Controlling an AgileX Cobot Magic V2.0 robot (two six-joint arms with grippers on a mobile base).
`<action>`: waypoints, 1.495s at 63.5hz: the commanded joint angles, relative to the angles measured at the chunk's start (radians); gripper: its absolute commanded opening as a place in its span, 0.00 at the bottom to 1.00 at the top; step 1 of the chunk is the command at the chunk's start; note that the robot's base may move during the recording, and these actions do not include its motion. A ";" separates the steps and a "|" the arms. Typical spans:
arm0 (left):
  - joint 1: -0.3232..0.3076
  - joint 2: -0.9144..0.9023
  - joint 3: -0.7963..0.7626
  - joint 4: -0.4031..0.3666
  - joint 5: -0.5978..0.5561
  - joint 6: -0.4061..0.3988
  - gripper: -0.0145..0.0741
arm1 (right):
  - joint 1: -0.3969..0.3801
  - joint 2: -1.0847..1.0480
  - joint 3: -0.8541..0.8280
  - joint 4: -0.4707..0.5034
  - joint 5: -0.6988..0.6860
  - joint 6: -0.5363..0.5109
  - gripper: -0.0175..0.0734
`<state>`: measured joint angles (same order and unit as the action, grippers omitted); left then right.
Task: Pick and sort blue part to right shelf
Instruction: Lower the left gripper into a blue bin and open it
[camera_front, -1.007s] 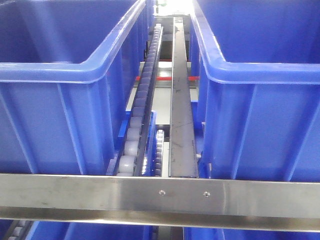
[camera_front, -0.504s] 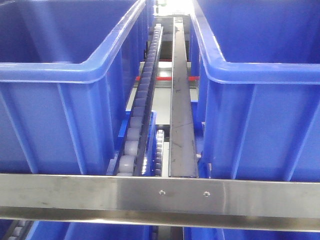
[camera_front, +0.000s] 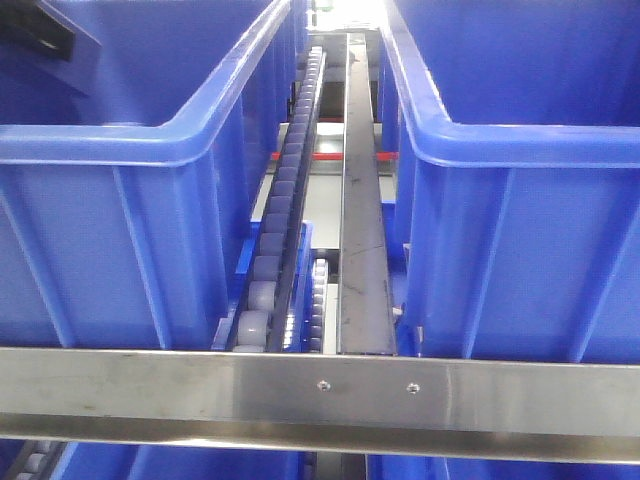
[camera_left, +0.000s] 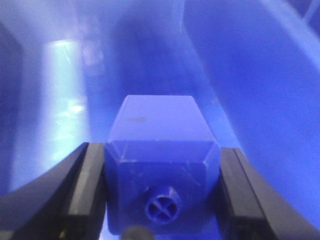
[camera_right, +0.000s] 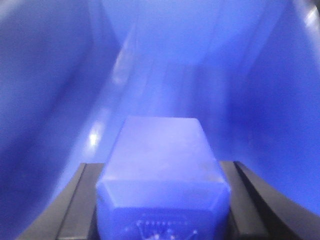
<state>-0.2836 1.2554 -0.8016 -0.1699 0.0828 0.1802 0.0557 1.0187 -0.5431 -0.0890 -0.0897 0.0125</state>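
Left wrist-mounted: end effector (camera_left: 161, 192) clamps blue part (camera_left: 162, 150).

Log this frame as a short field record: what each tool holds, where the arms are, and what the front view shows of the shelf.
left tool: shut on a blue part, inside blue plastic walls
right tool: shut on a second blue part, also amid blue walls
front view: two blue bins behind a steel rail
between bins: roller track and metal strip
arm in front view: dark edge at top left, unclear which
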 joint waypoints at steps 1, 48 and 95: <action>-0.008 -0.011 -0.039 -0.018 -0.094 -0.003 0.60 | 0.001 0.008 -0.038 -0.011 -0.119 -0.006 0.66; -0.008 -0.002 -0.039 -0.018 -0.092 -0.003 0.86 | 0.002 0.057 -0.038 -0.008 -0.101 0.005 0.90; 0.094 -0.155 -0.039 -0.061 -0.022 -0.003 0.32 | -0.001 -0.079 -0.039 0.044 -0.093 0.018 0.25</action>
<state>-0.1983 1.1420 -0.8055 -0.2179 0.1083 0.1802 0.0566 0.9693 -0.5466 -0.0762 -0.0881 0.0256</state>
